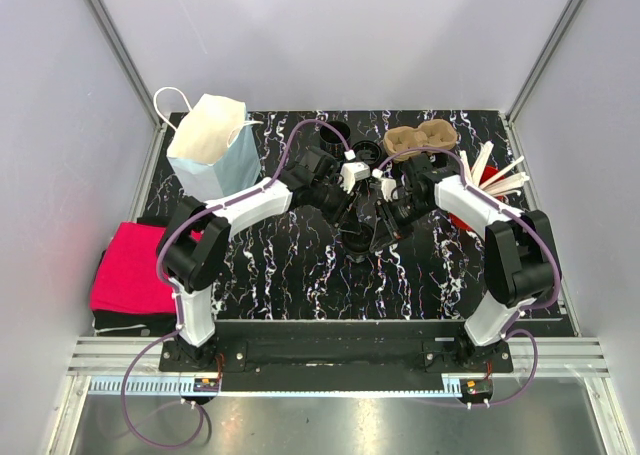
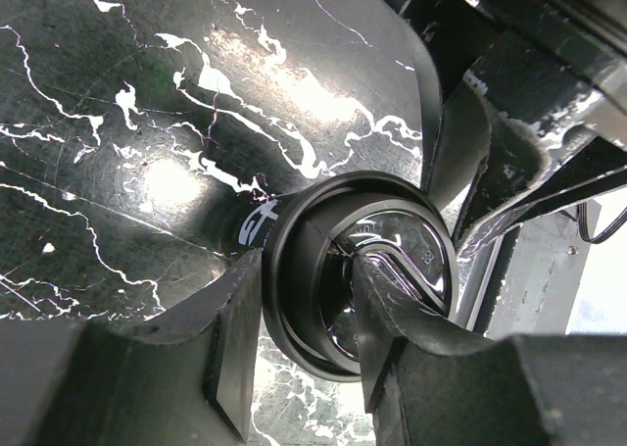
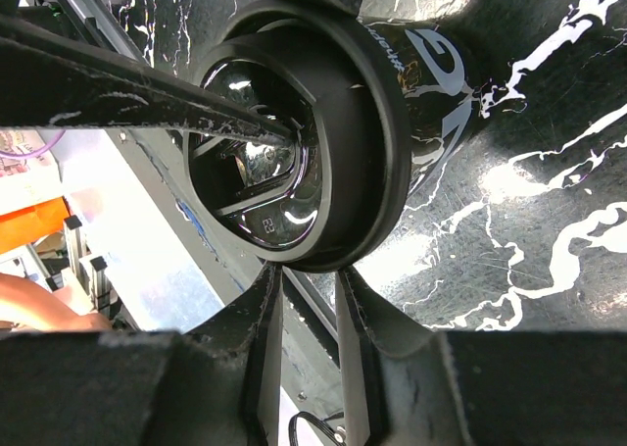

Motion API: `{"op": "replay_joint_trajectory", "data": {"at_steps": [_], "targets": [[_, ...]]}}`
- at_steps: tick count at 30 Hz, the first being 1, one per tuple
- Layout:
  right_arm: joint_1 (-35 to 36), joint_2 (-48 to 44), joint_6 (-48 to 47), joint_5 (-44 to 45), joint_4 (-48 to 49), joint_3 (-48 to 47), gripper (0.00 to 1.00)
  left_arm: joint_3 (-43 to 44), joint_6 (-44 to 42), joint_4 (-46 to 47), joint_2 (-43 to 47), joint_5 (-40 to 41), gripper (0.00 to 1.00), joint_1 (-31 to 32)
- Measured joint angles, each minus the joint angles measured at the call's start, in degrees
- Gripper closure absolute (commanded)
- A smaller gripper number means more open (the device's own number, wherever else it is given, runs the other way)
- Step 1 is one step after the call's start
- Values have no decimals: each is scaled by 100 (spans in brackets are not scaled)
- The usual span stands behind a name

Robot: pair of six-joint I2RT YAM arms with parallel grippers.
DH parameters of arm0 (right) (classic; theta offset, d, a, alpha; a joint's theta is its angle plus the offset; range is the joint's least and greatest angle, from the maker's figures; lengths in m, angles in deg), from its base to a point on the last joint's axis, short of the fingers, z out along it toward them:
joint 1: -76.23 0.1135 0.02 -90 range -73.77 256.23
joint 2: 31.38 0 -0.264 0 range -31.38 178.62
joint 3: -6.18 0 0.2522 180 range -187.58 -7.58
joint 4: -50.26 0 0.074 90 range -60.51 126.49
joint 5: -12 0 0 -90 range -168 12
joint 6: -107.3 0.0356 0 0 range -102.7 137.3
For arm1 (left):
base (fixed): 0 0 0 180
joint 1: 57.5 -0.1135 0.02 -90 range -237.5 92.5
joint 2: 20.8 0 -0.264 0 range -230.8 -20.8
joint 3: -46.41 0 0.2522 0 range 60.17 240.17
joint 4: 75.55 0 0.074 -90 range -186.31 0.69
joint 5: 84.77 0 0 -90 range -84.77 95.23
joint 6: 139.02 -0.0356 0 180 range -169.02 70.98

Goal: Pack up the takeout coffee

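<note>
Standing between the two sets of jaws: one black cup (image 1: pixel 358 237), white lettering on its side, upright on the marbled worktop (image 1: pixel 270 265) and capped with a black lid (image 2: pixel 304 270).

Left jaws: set across the lid's rim, one finger (image 2: pixel 235 328) against the outer wall, the other lying over the recessed top; pinching the lid.

Right jaws: drawn close together, a narrow gap between them, tips right at the lid's edge on the side away from the left jaws. Whether they pinch the rim or only stand beside it cannot be told.

Bag (image 1: pixel 208 140): white and pale blue paper, mouth open, beyond and outward of the left jaws, well apart.

Carrier (image 1: pixel 420 135): brown pulp, beyond the right jaws, near.

Stirrers (image 1: pixel 495 170): pale sticks, fanned, outward of the right jaws.

Cloth (image 1: pixel 130 265): red, folded, on the worktop at its left edge, far outward of the left jaws.
</note>
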Motion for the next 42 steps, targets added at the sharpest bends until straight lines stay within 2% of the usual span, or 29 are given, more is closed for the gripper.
{"op": "replay_joint_trajectory", "data": {"at_steps": [21,26,31,38,42], "targets": [[304,0,140,590,7,-122,84,-35,-68,50,24,-48,60,-66],[505,743,-109,2210,621,101,84,-37,-79,160,-17,-20,60,-157],[551,782,-195,2651,953,83,84,-48,-76,219,-31,-48,60,-142],[531,120,-463,2894,1126,190,77,-59,-74,249,-31,-72,55,-157],[289,-409,-560,2492,1086,170,66,-57,-85,251,-22,-61,48,-184]]}}
